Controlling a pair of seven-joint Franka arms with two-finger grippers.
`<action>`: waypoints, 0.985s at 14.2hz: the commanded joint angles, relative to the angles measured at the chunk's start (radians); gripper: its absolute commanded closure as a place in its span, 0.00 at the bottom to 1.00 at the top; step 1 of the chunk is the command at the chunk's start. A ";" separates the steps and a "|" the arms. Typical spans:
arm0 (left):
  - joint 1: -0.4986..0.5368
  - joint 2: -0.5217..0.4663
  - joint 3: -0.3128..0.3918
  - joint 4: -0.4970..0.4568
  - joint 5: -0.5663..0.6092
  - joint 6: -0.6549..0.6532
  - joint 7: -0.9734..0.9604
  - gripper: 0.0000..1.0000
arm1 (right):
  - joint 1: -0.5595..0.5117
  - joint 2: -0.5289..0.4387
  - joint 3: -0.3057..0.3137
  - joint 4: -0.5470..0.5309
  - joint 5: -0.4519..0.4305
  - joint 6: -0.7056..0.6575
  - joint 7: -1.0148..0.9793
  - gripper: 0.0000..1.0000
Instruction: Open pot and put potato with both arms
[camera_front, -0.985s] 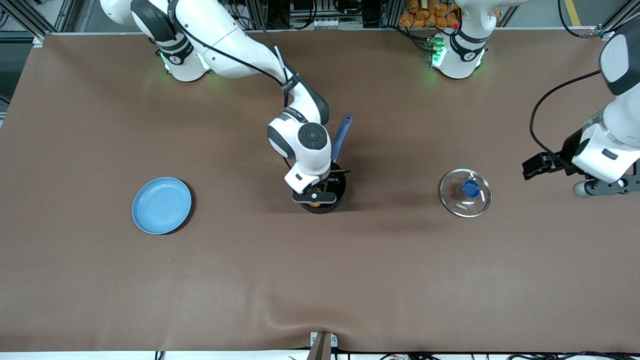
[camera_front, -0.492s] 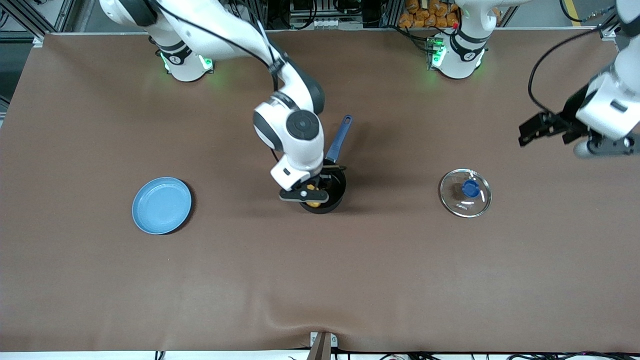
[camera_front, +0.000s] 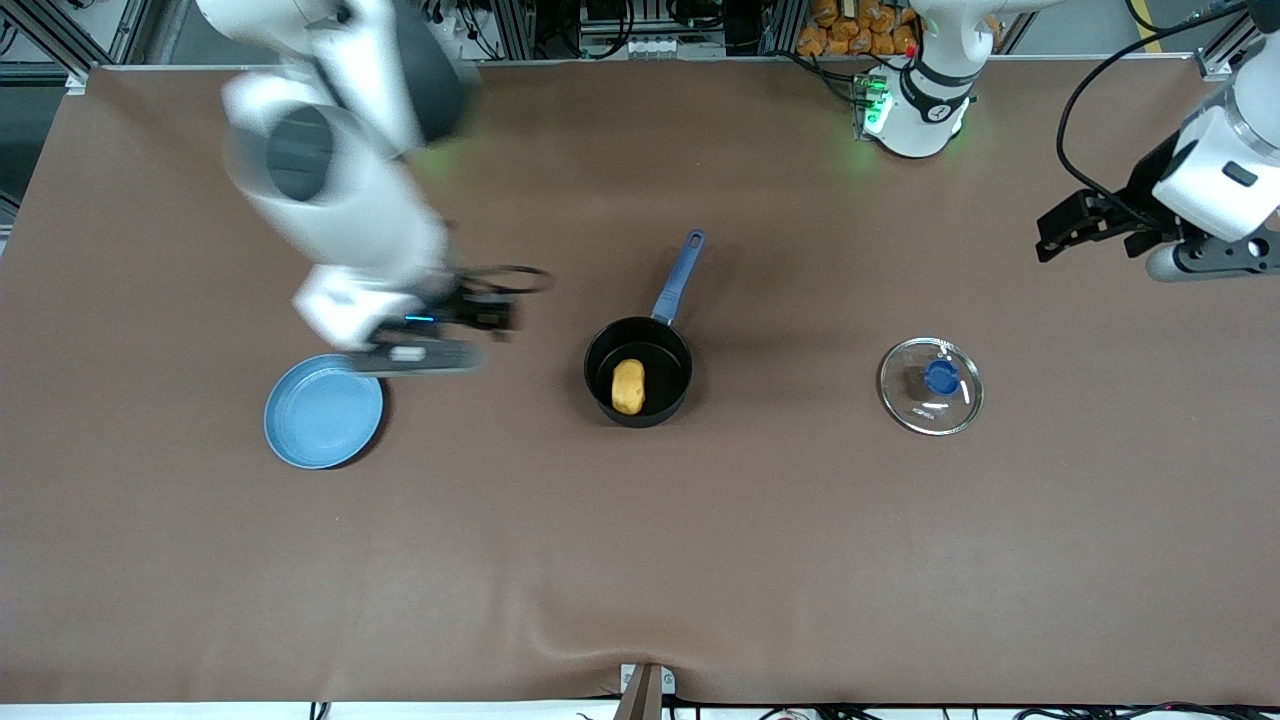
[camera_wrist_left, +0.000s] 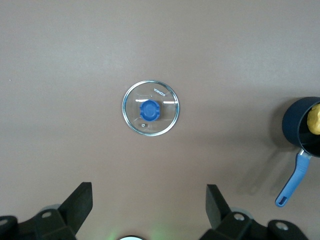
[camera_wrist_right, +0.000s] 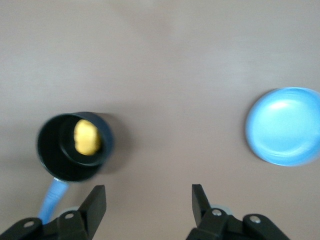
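Observation:
The black pot (camera_front: 637, 372) stands uncovered in the middle of the table, its blue handle (camera_front: 678, 278) pointing toward the robots' bases. The yellow potato (camera_front: 628, 386) lies inside it, also seen in the right wrist view as the potato (camera_wrist_right: 86, 137) in the pot (camera_wrist_right: 75, 146). The glass lid (camera_front: 930, 385) with its blue knob rests flat on the table toward the left arm's end. My right gripper (camera_front: 415, 357), blurred, hangs open and empty over the table beside the plate. My left gripper (camera_front: 1215, 262) is open and empty, high over the table's end; below it the lid (camera_wrist_left: 150, 107) shows.
A flat blue plate (camera_front: 323, 410) lies toward the right arm's end of the table, seen too in the right wrist view as the plate (camera_wrist_right: 284, 126). The brown cloth has a wrinkle at the front edge (camera_front: 600, 640).
The right gripper let go of the potato in the pot, rose and swung away toward the plate. The left arm pulled back from the lid, toward its base.

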 joint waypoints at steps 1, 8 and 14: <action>0.005 -0.058 -0.021 -0.052 -0.017 0.013 0.024 0.00 | -0.125 -0.101 0.025 -0.052 -0.005 -0.074 -0.099 0.19; 0.005 -0.081 -0.043 -0.102 -0.016 0.045 0.022 0.00 | -0.369 -0.165 0.021 -0.082 -0.067 -0.115 -0.452 0.00; 0.012 -0.168 -0.049 -0.188 -0.017 0.065 0.024 0.00 | -0.454 -0.170 0.019 -0.179 -0.070 0.043 -0.455 0.00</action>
